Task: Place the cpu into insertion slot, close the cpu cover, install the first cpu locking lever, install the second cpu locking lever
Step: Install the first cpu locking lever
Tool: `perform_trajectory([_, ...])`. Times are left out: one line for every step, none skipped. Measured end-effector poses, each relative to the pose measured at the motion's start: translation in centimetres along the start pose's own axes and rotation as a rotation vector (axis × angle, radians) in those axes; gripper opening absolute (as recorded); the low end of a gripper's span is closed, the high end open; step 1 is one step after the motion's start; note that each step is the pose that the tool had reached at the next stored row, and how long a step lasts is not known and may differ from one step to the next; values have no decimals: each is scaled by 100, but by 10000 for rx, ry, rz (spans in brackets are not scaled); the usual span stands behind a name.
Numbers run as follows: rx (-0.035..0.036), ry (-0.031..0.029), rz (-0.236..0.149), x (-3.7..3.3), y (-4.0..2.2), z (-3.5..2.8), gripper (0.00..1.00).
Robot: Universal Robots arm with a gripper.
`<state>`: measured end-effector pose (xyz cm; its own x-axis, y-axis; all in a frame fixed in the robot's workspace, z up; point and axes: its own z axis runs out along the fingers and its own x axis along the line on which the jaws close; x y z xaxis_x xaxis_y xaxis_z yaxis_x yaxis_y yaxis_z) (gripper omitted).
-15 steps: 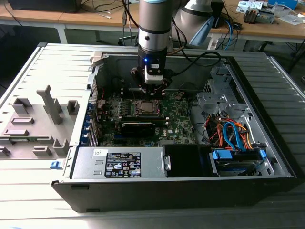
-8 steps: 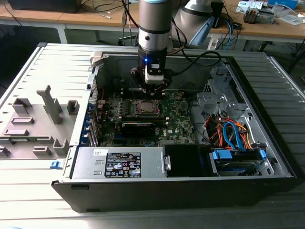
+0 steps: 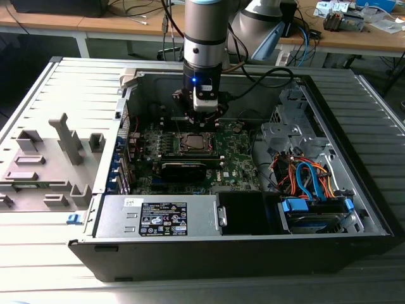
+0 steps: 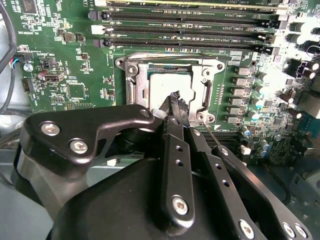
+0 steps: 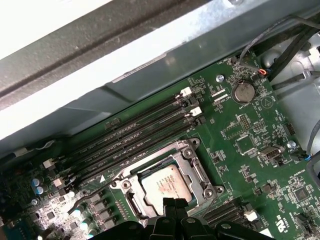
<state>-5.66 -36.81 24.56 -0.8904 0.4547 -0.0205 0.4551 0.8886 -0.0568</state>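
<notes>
Black gripper (image 4: 176,99), jaws pinched together empty, hangs over small flat silvery-grey square cpu (image 5: 161,184) framed by thin silver metal cover (image 5: 196,171); chip likely light, stiff, fragile, best held by edges.

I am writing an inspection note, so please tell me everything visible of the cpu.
The cpu is a small flat square with a matt silvery-grey metal top bearing faint print. It lies level in the insertion slot, and the silver cpu cover frames it, the window leaving its top exposed. The gripper, fingertips together, stands over one edge and hides that part; whether it touches the chip cannot be told.
</notes>
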Motion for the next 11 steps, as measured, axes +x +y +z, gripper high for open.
perform_trajectory([-1,-1,-22,0,0,0,11])
perform_trajectory([-2,-2,-38,0,0,0,11])
perform_trajectory([-2,-3,-48,0,0,0,11])
perform_trajectory([-2,-3,-60,0,0,0,11])
perform_trajectory([-2,-4,-70,0,0,0,11])
perform_trajectory([-2,-5,-83,0,0,0,11])
perform_trajectory([-2,-5,-94,0,0,0,11])
perform_trajectory([-2,-6,-105,0,0,0,11])
perform_trajectory([-3,-6,-117,0,0,0,11])
perform_trajectory([-3,-7,-127,0,0,0,11])
perform_trajectory([-3,-8,-141,0,0,0,11])
